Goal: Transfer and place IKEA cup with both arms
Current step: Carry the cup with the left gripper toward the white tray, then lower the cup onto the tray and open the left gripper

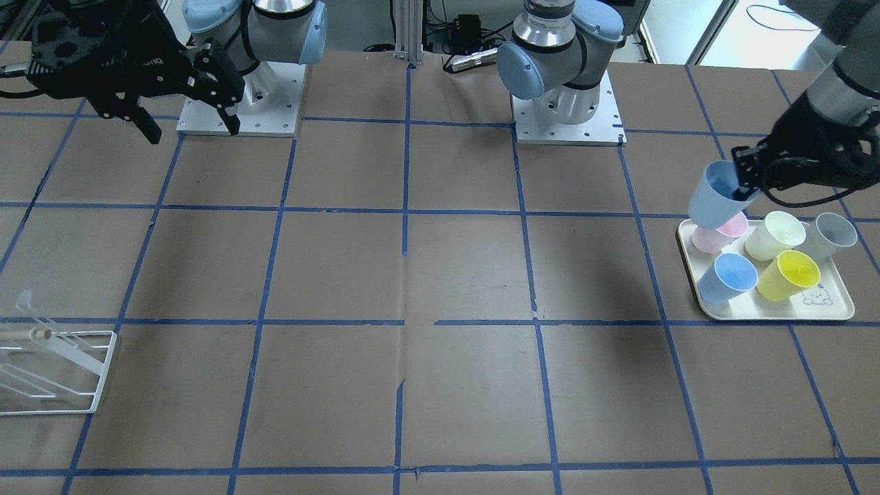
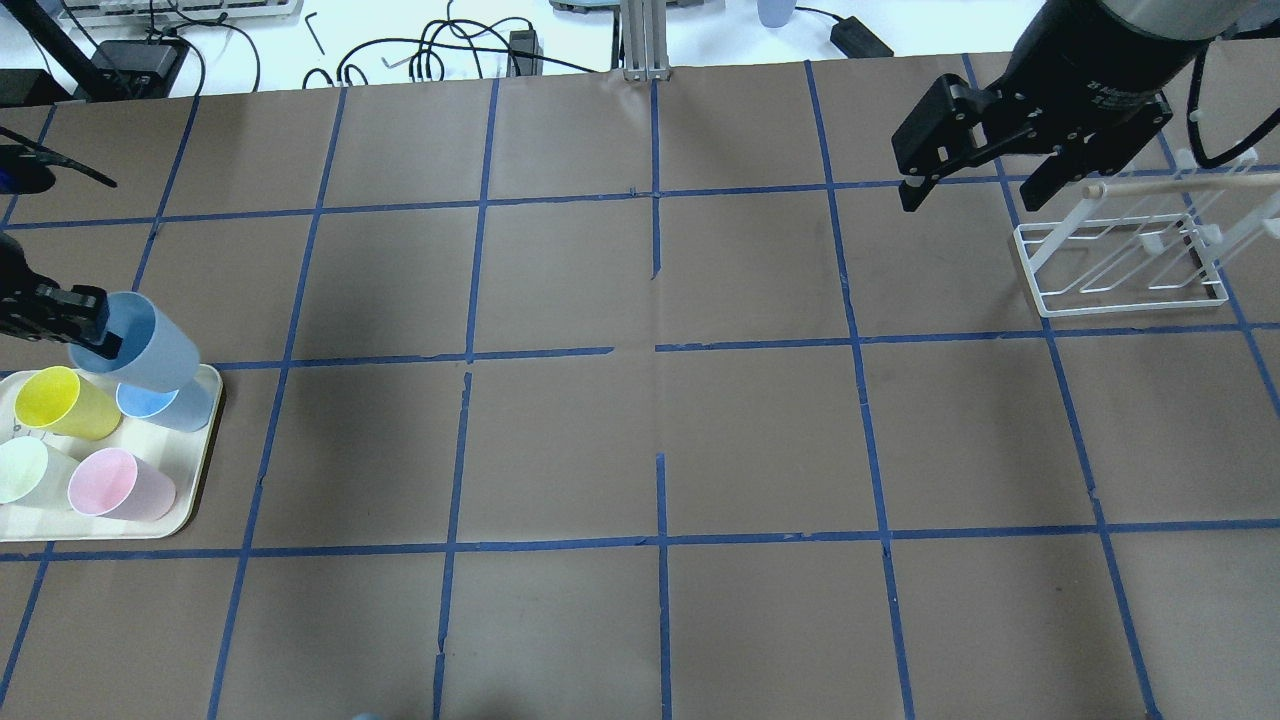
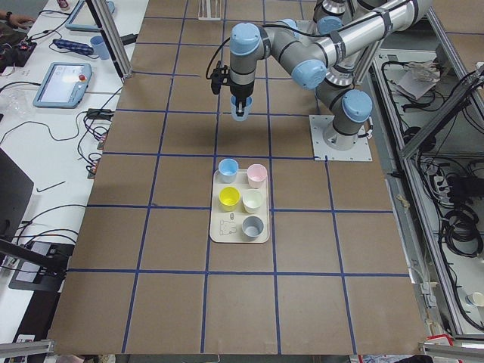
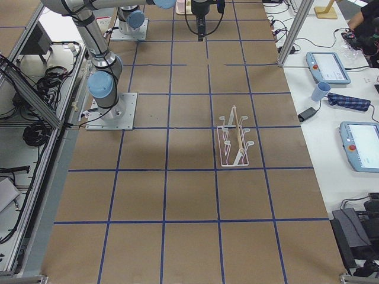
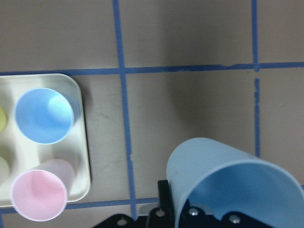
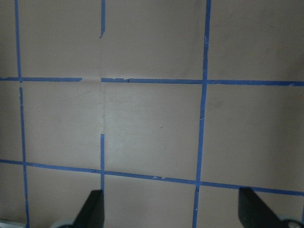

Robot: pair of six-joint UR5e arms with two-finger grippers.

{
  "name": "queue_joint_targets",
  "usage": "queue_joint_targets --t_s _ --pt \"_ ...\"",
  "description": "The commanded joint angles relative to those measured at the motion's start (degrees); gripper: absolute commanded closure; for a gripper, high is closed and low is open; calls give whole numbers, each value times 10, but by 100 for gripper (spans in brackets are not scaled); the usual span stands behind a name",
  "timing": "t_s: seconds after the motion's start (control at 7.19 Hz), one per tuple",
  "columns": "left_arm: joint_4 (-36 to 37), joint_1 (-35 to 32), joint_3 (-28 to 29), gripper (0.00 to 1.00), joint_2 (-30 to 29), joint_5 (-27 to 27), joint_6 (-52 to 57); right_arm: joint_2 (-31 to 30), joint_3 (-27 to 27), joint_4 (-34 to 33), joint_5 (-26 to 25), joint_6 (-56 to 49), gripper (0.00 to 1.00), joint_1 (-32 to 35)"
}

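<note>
The left gripper (image 1: 744, 187) is clamped on the rim of the IKEA cup (image 1: 715, 199), one finger inside the mouth and the other outside the wall. The cup is tilted, its mouth turned toward the gripper and its base pointing away. In the overhead view the cup hangs in the air at about 1 o'clock of the tray (image 1: 777, 313), which lies at the table's 9 o'clock edge. On the tray stand a pink cup (image 1: 718, 234), a sky-blue cup (image 1: 727, 277), a yellow cup (image 1: 790, 273), a cream cup (image 1: 773, 235) and a grey cup (image 1: 830, 235), all apart from the held one. The right gripper (image 1: 192, 130) hovers with its fingers spread wide and nothing between them, at about 10 o'clock of the white wire rack (image 2: 1120, 255), which sits at the table's 2 o'clock.
</note>
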Motion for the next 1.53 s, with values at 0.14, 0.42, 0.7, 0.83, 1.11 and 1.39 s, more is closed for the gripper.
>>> queue_joint_targets --t_s 0.14,0.42,0.7,0.83,1.11,1.39 --pt "-3 132 110 100 -114 19 207 1 30 -98 -57 9 0 17" --pt "-3 175 178 100 -208 12 289 2 30 -99 -48 34 0 24" --pt "-6 193 264 100 -302 7 326 20 26 -140 -45 35 0 23" --pt "-5 196 288 100 -343 -10 331 20 26 -145 -45 43 0 23" --pt "-3 196 304 100 -388 -19 331 25 23 -146 -45 47 0 24" --pt "5 196 305 100 -410 -13 333 54 -12 -141 -47 61 0 26"
